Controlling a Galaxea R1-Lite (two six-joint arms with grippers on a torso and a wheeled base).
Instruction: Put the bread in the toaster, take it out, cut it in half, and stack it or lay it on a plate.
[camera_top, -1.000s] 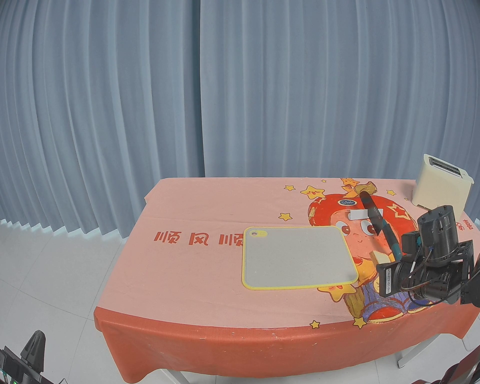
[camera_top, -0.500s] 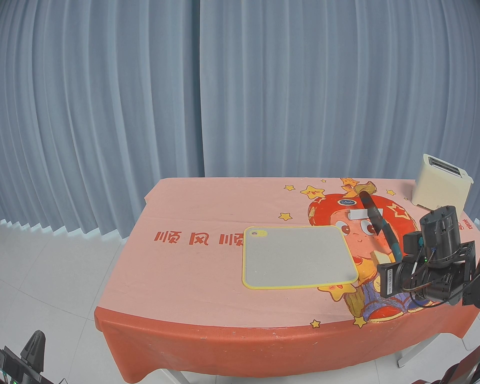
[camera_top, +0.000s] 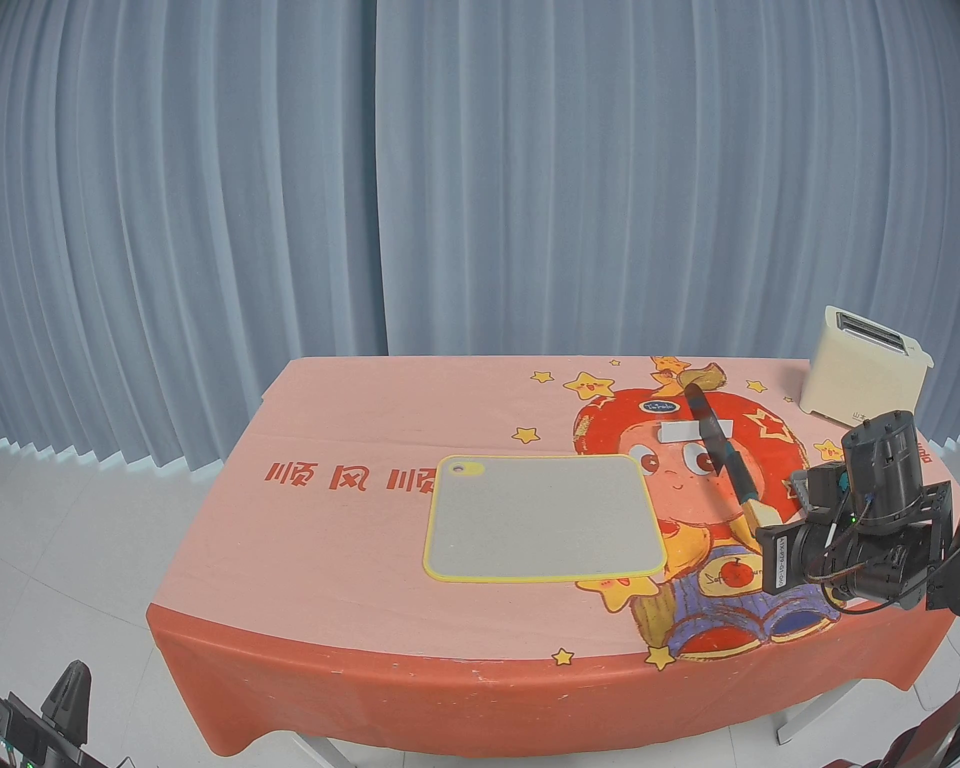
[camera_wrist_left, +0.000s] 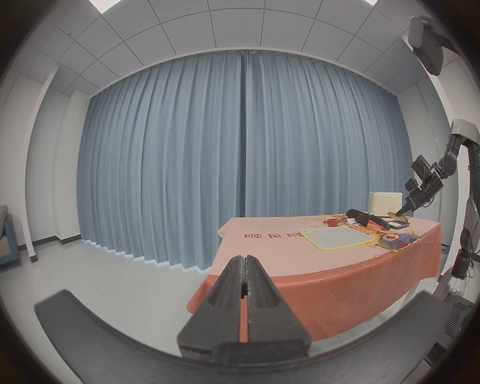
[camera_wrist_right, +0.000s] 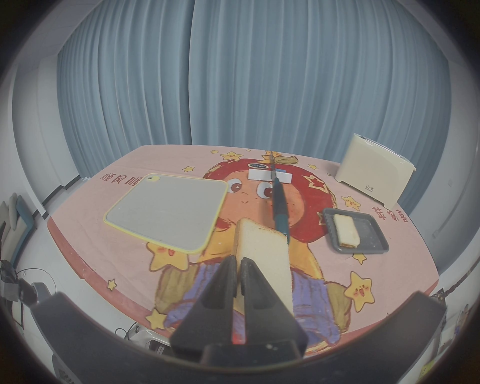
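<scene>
One half of the bread slice (camera_wrist_right: 267, 250) is clamped in your right gripper (camera_wrist_right: 240, 263), already toasted and cut; only laying it on the plate with the other half seems left.

Half bread slice (camera_wrist_right: 265, 252) upright, clamped in right gripper (camera_wrist_right: 239, 264)
</scene>
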